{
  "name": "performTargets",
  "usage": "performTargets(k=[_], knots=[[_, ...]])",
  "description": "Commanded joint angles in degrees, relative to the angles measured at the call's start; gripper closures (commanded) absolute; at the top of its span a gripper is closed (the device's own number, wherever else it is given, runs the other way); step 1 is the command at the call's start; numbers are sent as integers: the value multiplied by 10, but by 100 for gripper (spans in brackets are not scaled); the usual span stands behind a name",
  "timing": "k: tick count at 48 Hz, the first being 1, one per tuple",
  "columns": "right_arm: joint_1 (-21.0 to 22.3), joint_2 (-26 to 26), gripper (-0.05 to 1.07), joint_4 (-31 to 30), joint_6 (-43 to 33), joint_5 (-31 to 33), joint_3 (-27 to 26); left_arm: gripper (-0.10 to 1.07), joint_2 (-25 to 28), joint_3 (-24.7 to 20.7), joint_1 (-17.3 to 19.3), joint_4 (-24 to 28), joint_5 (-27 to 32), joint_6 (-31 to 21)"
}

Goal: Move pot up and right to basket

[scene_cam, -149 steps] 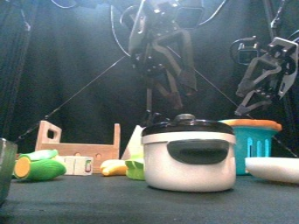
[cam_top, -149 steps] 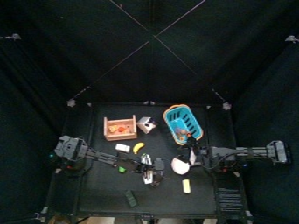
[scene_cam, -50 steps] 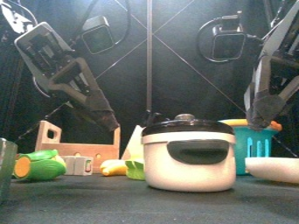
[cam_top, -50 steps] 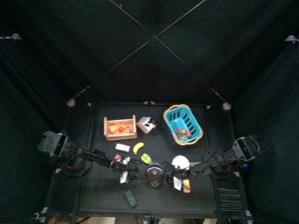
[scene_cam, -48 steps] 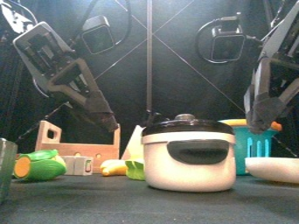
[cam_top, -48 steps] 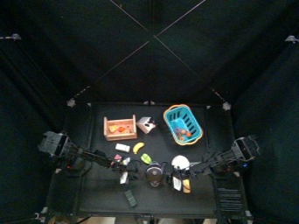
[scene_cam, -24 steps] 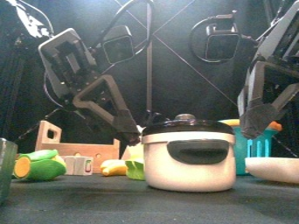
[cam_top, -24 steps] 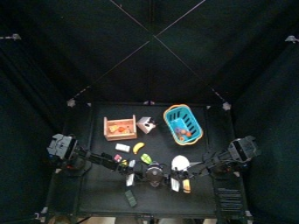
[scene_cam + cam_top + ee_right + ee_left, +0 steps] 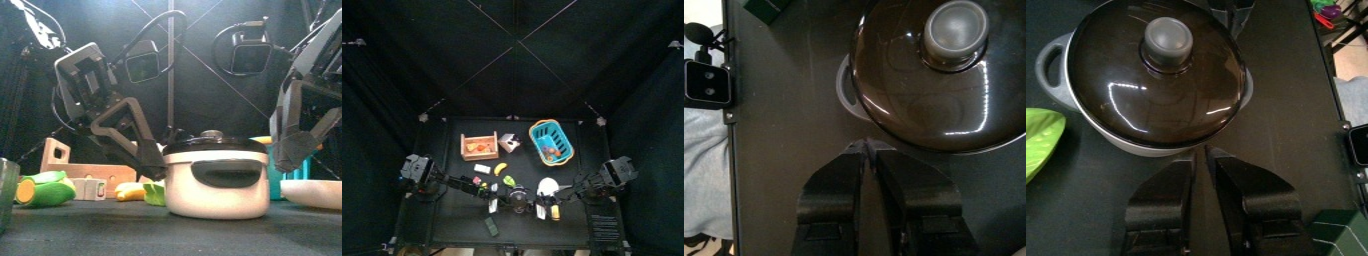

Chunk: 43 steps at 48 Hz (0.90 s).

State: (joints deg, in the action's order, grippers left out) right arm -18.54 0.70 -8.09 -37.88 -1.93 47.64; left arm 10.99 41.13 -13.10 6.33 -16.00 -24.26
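Two grippers flank the pot [image 9: 520,203], which stands at the lower middle of the top view, with the basket [image 9: 551,141] above and slightly right of it. In each wrist view you see the lidded pot just ahead of the fingertips, not between them. The left gripper [image 9: 1204,152] and right gripper [image 9: 865,148] slant down towards it, about equally near. The left is partly open; the width of the right cannot be told.
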Motion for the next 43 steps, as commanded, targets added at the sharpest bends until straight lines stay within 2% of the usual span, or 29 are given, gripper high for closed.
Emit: performTargets(k=[1,13,25,43], knots=[[5,8,49,-4,-1,-3,-11,37,-3,-15,5,-1,-2,1],[34,9,49,-7,1,-3,-9,37,-3,-17,32,0,-2,1],[45,10,49,-8,2,-1,-7,37,-3,-18,59,12,-3,2],[88,25,49,-36,0,50,-7,37,-6,-20,99,23,-3,2]])
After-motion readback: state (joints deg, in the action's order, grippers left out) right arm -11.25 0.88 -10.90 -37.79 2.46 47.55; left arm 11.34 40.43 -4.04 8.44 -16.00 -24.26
